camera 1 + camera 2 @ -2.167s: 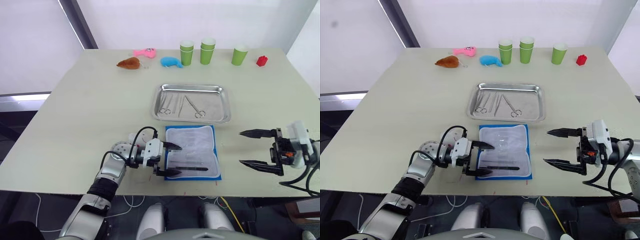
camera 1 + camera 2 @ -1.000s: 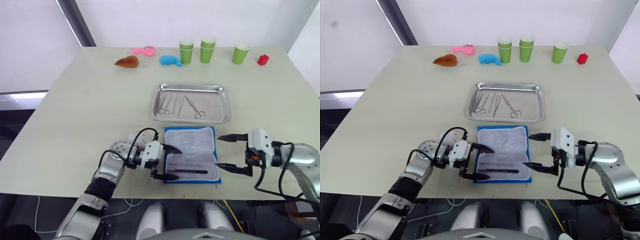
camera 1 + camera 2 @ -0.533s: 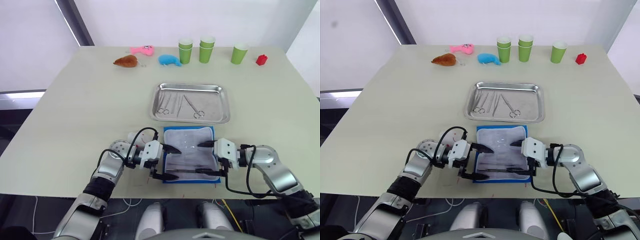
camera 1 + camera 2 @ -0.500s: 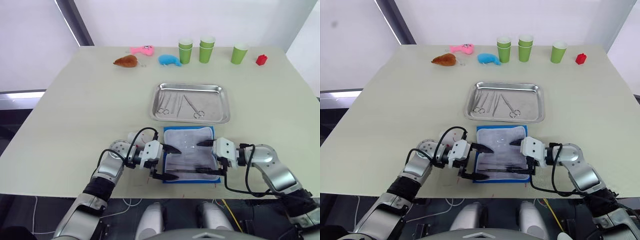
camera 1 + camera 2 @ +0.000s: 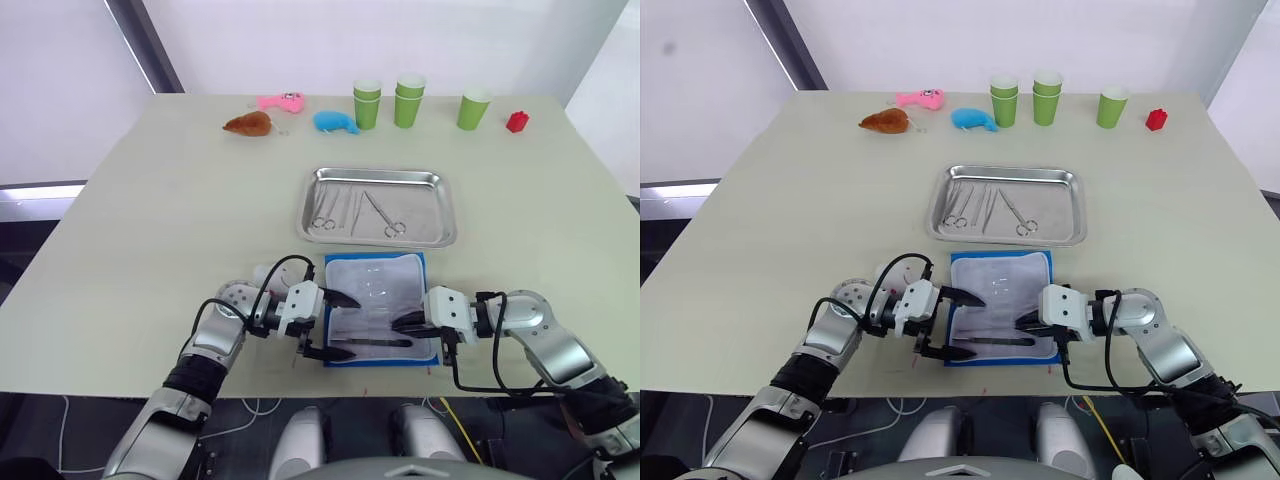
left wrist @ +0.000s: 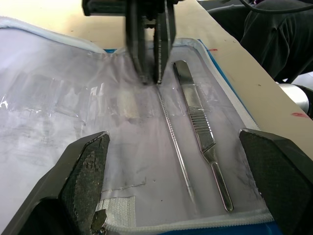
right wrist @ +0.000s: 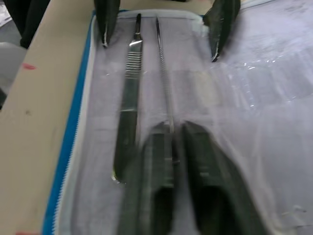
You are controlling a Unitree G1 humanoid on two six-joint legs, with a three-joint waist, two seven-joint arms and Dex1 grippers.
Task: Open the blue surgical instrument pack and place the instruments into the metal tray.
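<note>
Near the table's front edge, just in front of the metal tray (image 5: 378,206), the blue surgical instrument pack (image 5: 380,306) lay open, its pale padded lining up under a clear plastic sheet. Two slender tools rested side by side on the lining: a thin probe (image 6: 174,150) and a flat-handled scalpel-like instrument (image 6: 201,138). The right gripper (image 7: 172,137) was closing at the probe's end, its fingers nearly together. The left gripper (image 5: 337,326) sat at the pack's left edge with its fingers wide apart, straddling both tools without touching them. In the tray lay scissors (image 5: 385,215) and other thin instruments, too small to tell apart. At the table's far side stood green cups (image 5: 408,101), a red block (image 5: 516,122), a blue whale toy (image 5: 334,122), a pink toy (image 5: 279,101) and a brown toy (image 5: 248,125), well apart from the pack.
</note>
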